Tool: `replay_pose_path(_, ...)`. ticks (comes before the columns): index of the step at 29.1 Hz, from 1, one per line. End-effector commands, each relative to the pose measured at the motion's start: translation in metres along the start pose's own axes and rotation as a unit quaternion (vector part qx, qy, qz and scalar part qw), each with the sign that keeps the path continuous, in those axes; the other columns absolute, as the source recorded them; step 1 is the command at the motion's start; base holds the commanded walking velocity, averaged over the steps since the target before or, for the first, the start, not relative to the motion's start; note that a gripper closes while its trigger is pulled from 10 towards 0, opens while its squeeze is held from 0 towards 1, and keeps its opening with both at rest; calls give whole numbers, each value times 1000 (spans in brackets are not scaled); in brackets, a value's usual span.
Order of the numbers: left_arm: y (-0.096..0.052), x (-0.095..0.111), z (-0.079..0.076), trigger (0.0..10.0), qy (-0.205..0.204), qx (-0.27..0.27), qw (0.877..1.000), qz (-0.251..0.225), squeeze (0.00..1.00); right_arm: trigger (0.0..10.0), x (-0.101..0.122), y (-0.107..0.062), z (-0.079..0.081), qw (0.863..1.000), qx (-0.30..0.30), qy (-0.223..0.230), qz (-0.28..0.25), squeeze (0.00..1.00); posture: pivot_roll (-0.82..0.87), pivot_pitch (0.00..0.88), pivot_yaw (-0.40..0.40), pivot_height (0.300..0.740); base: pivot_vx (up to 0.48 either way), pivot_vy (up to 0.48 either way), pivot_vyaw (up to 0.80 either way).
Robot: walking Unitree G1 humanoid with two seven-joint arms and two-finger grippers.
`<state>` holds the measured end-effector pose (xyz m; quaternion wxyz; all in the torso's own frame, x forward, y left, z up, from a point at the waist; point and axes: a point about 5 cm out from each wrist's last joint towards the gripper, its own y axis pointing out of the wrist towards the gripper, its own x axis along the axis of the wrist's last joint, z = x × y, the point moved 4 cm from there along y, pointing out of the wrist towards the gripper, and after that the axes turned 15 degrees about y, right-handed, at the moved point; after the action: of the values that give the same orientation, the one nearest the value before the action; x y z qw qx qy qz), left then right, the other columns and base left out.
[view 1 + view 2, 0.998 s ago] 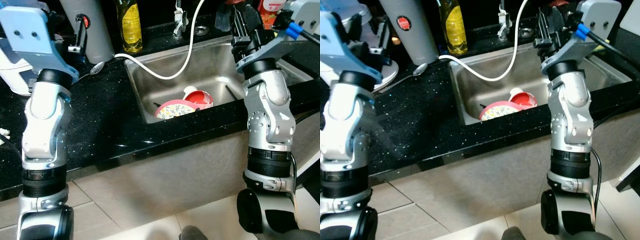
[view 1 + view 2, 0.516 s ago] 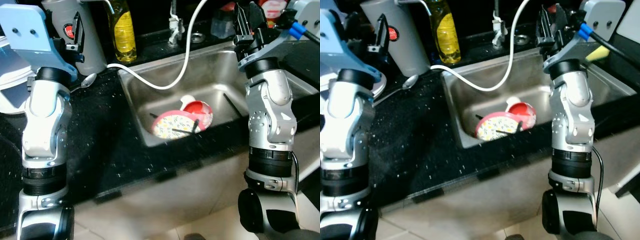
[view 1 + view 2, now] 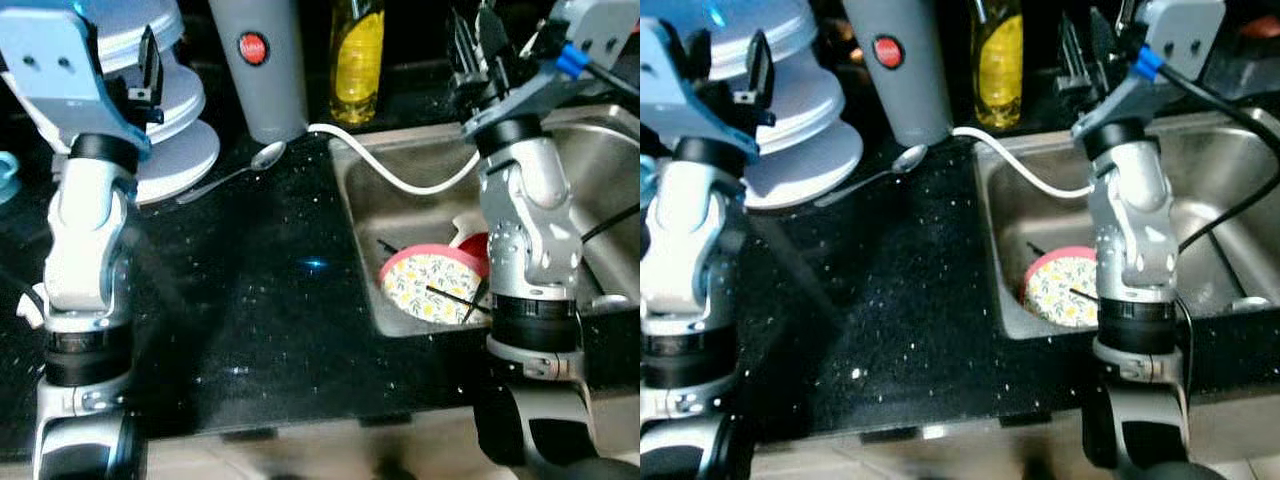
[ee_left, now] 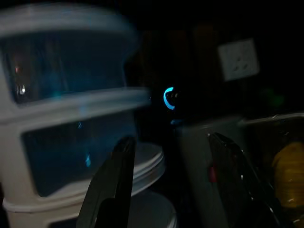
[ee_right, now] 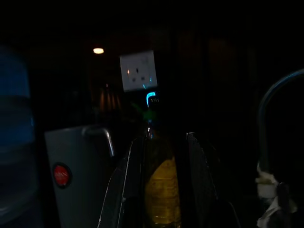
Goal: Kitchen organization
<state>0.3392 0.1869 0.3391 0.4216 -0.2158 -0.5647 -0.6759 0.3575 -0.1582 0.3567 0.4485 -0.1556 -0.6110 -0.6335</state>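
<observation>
Seen left of the steel sink (image 3: pixel 400 175): a white tiered steamer (image 3: pixel 165 130), with the left gripper (image 3: pixel 140 65) raised before it, fingers parted and holding nothing. Nearer the sink, a spoon (image 3: pixel 235 170), a grey jug (image 3: pixel 260 65) (red button), then a yellow bottle (image 3: pixel 358 55). Inside the sink, a flowered plate (image 3: pixel 425 290) leaning against a red bowl (image 3: pixel 470 250). Above the sink, the right gripper (image 3: pixel 478 40), fingers apart, empty.
</observation>
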Motion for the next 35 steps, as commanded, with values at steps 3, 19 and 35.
replay_pose_path(3,-1,1,-1,10000,-1,-1,1000,-3,0,10000,4,-1,-3,1000,-3,-1,-10,0,-123,0,111,740,0,0,0)
replay_pose_path(19,1,-35,-7,10000,77,-49,991,93,0,10000,3,0,-3,1000,-4,-3,-8,0,-125,3,118,740,0,0,0)
replay_pose_path(35,-5,-124,8,10000,199,-168,919,298,0,10000,-1,0,1,1000,1,-2,-1,0,-117,3,114,740,0,0,0)
